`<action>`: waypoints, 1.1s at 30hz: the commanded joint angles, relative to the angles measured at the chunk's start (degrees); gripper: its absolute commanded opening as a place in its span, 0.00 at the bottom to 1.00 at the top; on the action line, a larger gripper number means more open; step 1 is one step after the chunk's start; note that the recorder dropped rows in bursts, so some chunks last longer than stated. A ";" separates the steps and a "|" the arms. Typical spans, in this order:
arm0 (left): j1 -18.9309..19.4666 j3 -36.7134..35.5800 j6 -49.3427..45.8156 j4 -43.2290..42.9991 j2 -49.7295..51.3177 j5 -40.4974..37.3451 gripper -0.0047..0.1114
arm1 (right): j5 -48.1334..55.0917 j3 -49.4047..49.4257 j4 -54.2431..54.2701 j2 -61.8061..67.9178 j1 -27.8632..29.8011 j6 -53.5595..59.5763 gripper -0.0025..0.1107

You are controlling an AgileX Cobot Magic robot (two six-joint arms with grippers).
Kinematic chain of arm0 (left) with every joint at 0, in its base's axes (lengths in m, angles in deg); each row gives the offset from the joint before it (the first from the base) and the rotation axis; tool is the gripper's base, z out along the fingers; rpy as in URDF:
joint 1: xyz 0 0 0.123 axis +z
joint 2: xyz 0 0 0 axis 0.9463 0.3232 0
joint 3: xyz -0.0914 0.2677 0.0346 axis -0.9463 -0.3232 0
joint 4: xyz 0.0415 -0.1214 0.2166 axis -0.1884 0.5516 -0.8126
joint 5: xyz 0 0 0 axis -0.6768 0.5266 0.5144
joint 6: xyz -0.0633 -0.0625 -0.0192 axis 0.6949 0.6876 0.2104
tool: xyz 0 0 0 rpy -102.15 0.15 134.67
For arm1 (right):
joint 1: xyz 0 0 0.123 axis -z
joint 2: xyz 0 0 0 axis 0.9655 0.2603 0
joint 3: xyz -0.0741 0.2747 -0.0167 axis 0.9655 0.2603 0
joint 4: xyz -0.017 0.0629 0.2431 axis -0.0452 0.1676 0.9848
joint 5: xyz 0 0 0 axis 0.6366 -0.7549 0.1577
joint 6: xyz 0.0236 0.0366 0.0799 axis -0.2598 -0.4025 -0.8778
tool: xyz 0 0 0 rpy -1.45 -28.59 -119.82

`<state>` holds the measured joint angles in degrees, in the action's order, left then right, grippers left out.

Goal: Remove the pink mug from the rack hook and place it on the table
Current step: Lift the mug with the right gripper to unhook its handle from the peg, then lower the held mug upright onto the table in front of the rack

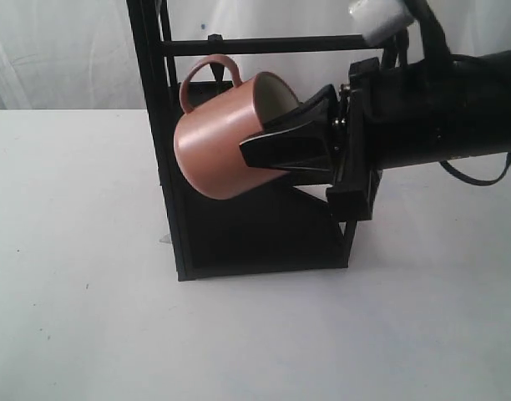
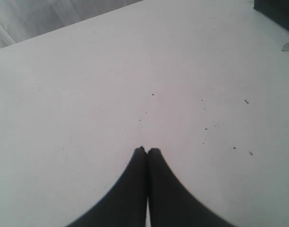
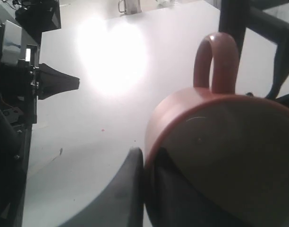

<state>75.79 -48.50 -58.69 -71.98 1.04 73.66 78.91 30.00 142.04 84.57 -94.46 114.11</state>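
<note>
The pink mug (image 1: 218, 146) hangs tilted in the air in front of the black rack (image 1: 151, 125), with its mouth toward my right arm. My right gripper (image 1: 254, 140) is shut on the mug's rim, one finger inside the cup and one outside. The loop handle (image 1: 207, 71) sits just below the top crossbar and its hook (image 1: 214, 38). In the right wrist view the mug (image 3: 220, 142) fills the frame beside the gripper (image 3: 147, 153), and only white table shows through the handle (image 3: 215, 59). My left gripper (image 2: 147, 150) is shut and holds nothing, above the white table (image 2: 135, 71).
The rack stands mid-table with its slanted shelf behind the mug. Its corner (image 2: 276, 9) shows in the left wrist view. The left arm (image 3: 50, 80) appears in the right wrist view. A small metal cup (image 3: 128, 5) stands at the table's far edge.
</note>
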 commanded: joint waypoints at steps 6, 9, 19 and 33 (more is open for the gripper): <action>-0.47 -0.03 0.59 0.16 -0.23 0.03 0.04 | 1.70 -0.33 -2.70 -5.63 -0.06 -6.57 0.02; -0.47 -0.03 0.59 0.16 -0.23 0.03 0.04 | 4.25 -0.33 -2.90 -7.19 -0.83 -7.14 0.02; -0.47 -0.03 0.59 0.16 -0.23 0.03 0.04 | -5.18 -0.22 -26.85 -9.77 -24.61 -16.45 0.02; -0.47 -0.03 0.59 0.16 -0.23 0.03 0.04 | -6.44 -0.71 -66.90 -2.72 -33.06 -53.44 0.02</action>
<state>75.79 -48.50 -58.69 -71.98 1.04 73.66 73.66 30.00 84.27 81.56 -127.50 70.66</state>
